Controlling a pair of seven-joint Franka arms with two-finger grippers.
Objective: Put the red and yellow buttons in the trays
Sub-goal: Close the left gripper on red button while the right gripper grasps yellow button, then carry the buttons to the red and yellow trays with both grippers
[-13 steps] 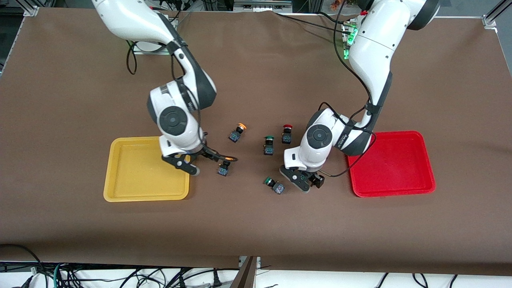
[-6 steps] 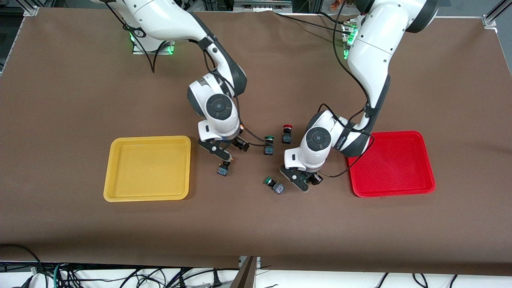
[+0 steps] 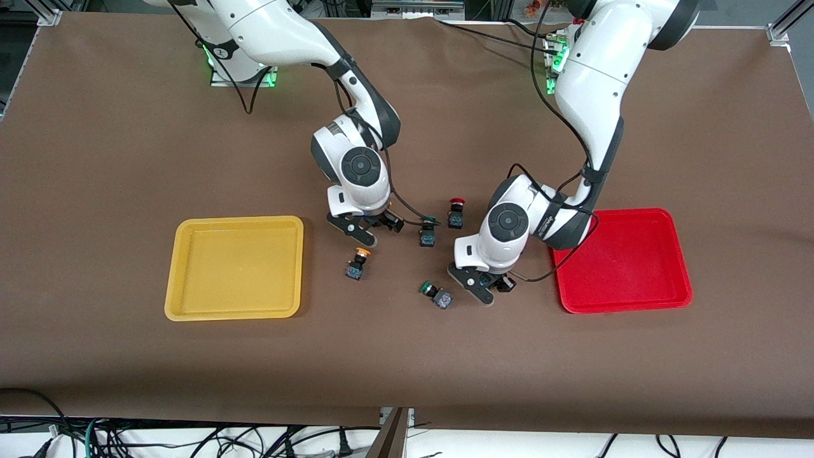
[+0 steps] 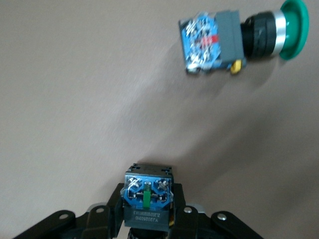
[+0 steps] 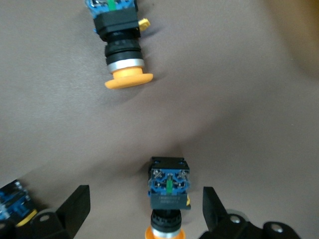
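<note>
Button sorting, both trays unloaded

Left tool (image 3: pixel 491 287) grips one button body (image 4: pixel 148 195) on the table (image 3: pixel 127 127) centre; right tool (image 3: pixel 369 229) stands released around a yellow button (image 5: pixel 168 199). Second yellow button (image 3: pixel 358 262), one red button (image 3: pixel 455 212) and two green buttons (image 3: pixel 436 294) lie mid-table between yellow tray (image 3: pixel 234 267) and red tray (image 3: pixel 623 259). Buttons judged light, rigid; take the square black body.

The front view looks down from high across the surface (image 3: pixel 127 159), facing both arms. Each wrist view looks down close past its own pincer at nearby buttons the front view also shows.
</note>
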